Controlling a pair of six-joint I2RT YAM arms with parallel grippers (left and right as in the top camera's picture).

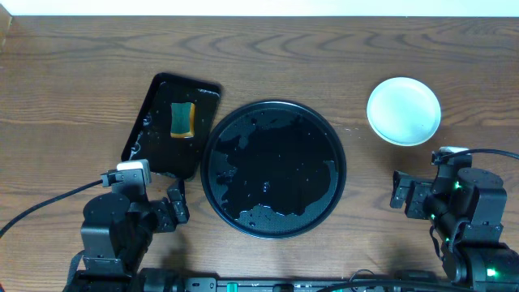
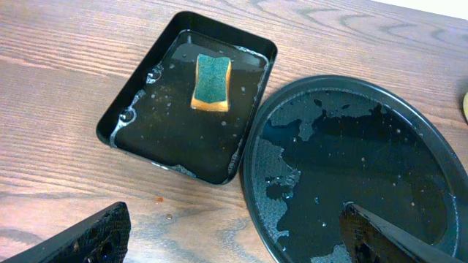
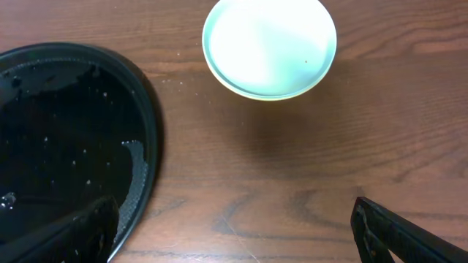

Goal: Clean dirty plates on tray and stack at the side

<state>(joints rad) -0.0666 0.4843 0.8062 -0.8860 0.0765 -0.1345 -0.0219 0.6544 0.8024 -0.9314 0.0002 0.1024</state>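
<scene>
The round black tray (image 1: 273, 168) lies in the middle of the table, wet, with no plate on it; it also shows in the left wrist view (image 2: 351, 168) and the right wrist view (image 3: 66, 139). The plates (image 1: 404, 110) sit stacked to its right; a pale mint-blue one is on top and a pale green rim shows in the right wrist view (image 3: 269, 48). My left gripper (image 1: 177, 207) is open and empty near the tray's front left (image 2: 234, 234). My right gripper (image 1: 401, 193) is open and empty in front of the stack (image 3: 234, 230).
A rectangular black tray (image 1: 172, 124) holding water and a green-and-yellow sponge (image 1: 182, 119) lies left of the round tray; both also show in the left wrist view, tray (image 2: 124, 117) and sponge (image 2: 212, 82). The table's far edge runs along the top.
</scene>
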